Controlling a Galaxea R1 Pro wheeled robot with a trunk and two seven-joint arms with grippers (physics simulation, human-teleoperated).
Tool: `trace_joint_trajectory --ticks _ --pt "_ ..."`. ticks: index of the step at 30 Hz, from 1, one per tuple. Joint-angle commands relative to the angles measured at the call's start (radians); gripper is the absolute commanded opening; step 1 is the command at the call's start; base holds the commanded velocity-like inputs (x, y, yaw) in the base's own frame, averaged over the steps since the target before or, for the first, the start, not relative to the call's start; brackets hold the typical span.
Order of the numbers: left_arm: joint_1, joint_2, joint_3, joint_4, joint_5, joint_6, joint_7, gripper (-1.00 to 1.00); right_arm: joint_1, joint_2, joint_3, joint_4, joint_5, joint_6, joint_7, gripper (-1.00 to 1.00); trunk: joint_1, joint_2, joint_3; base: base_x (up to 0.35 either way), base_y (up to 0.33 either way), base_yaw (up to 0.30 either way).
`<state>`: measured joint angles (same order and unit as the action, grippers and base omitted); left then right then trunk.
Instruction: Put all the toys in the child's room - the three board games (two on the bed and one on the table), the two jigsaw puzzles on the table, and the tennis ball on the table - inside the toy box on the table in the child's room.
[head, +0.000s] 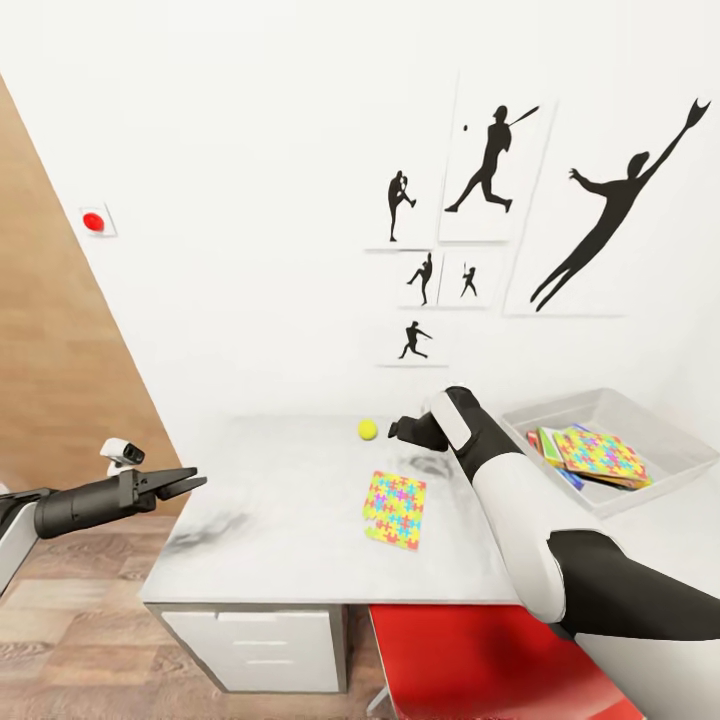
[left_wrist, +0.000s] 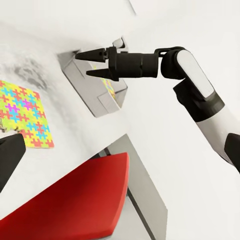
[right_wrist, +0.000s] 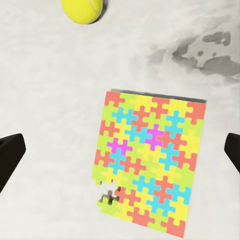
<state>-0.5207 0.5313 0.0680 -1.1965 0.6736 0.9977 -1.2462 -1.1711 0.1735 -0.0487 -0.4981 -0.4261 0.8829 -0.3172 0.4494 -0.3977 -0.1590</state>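
Hovering above the table (head: 270, 520), the right gripper (left_wrist: 93, 63) has its fingers spread and empty, likely lining up on the jigsaw puzzle (head: 395, 509) lying flat below it; the tennis ball (head: 367, 429) sits just beyond; the toy box (head: 672, 445) already holds another puzzle and game boxes; the left gripper (head: 193, 483) waits off the table edge, fingers wide open.

Right arm bent at the elbow and reaching forward, white and black segments, right claw (left_wrist: 95, 63) empty with fingers parted, left arm held low and level, left claw (head: 185, 483) empty, fingertips wide apart
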Motion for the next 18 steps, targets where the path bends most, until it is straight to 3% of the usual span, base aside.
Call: trace_joint_trajectory --ticks 1,18 --pt "-0.001 0.001 0.0 0.0 0.003 0.007 -0.001 1.0 -0.001 0.001 -0.005 -0.001 -0.008 0.002 -0.009 1.0 0.001 -0.002 -0.004 0.0 0.0 0.0" --pt "-0.001 0.0 0.001 0.0 0.001 0.007 -0.001 1.0 -0.001 0.001 -0.004 0.0 0.001 -0.001 -0.008 1.0 0.001 -0.002 -0.032 0.0 0.0 0.0"
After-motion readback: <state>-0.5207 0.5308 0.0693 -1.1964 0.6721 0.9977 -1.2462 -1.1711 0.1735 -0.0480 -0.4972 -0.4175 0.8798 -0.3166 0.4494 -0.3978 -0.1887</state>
